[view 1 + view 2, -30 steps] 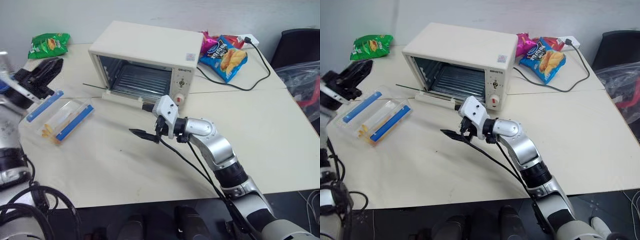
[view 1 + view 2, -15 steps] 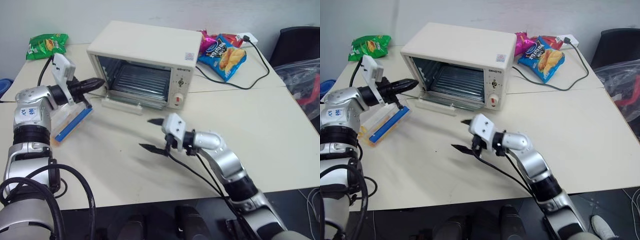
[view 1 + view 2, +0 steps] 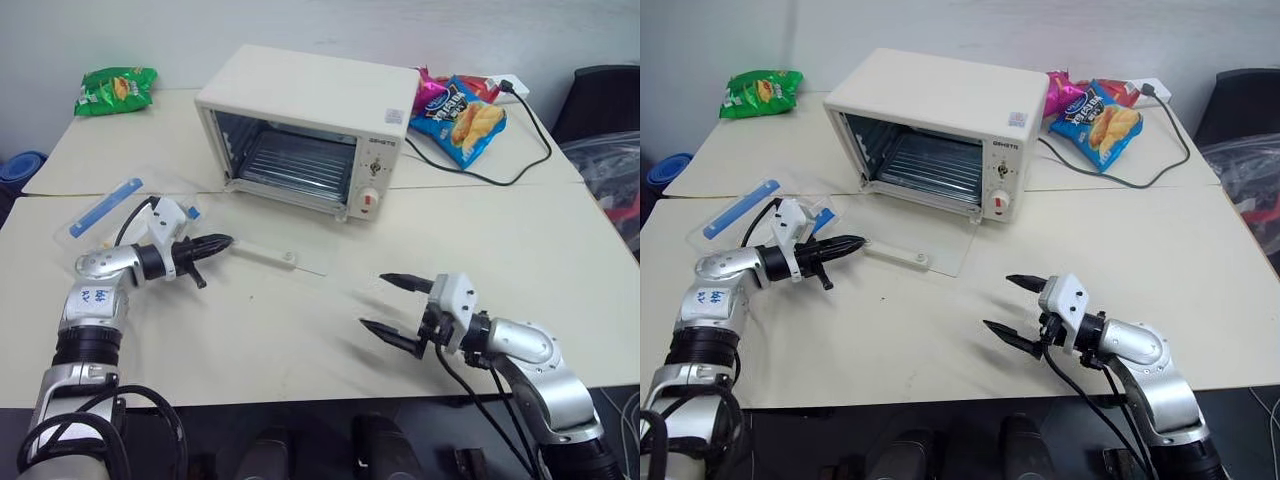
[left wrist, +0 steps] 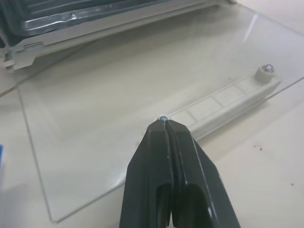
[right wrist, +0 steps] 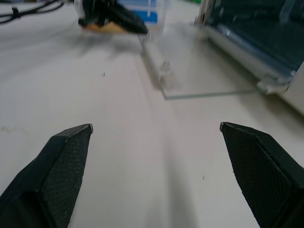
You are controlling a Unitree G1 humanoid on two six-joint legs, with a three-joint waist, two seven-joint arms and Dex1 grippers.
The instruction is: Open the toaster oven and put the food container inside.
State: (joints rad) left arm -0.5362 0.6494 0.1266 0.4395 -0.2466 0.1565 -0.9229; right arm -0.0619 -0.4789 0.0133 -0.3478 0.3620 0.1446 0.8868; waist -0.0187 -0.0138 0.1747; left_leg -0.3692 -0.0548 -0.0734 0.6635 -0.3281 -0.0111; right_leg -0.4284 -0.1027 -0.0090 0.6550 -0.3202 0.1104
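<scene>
Cream table (image 3: pixel 560 250) – snack bags (image 3: pixel 462 108) on both sides of the toaster oven (image 3: pixel 310 125).

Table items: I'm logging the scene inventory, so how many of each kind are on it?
Toaster oven: 1
Food container: 1
Snack bags: 4, green, blue, pink, red
Power cord: 1
Total: 7

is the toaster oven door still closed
No, the toaster oven has its glass door folded down flat on the table, leaving the wire rack inside exposed.
</scene>
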